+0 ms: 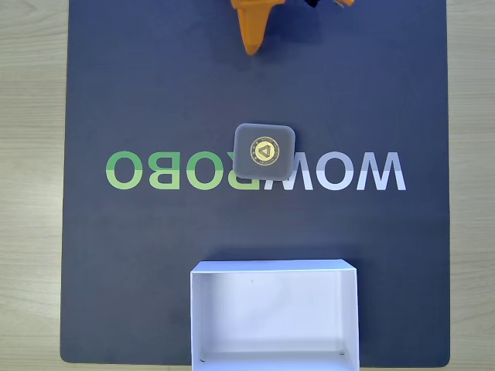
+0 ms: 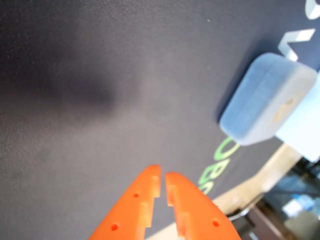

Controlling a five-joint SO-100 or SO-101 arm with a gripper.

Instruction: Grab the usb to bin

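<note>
The usb (image 1: 264,151) is a small dark grey rounded square with a round gold triangle emblem, lying flat at the middle of the dark mat over the printed letters. In the wrist view the usb (image 2: 265,100) appears blurred at the right. The bin (image 1: 274,313), a shallow white box, sits at the mat's bottom edge in the fixed view, below the usb. My orange gripper (image 1: 251,48) pokes in at the top of the fixed view, well above the usb. In the wrist view the gripper (image 2: 162,179) has its fingers nearly together, with only a thin slit and nothing between them.
A dark blue mat (image 1: 139,93) with green and white lettering (image 1: 155,170) covers the light wooden table (image 1: 31,154). Bare mat lies between the gripper and the usb and on both sides of the bin.
</note>
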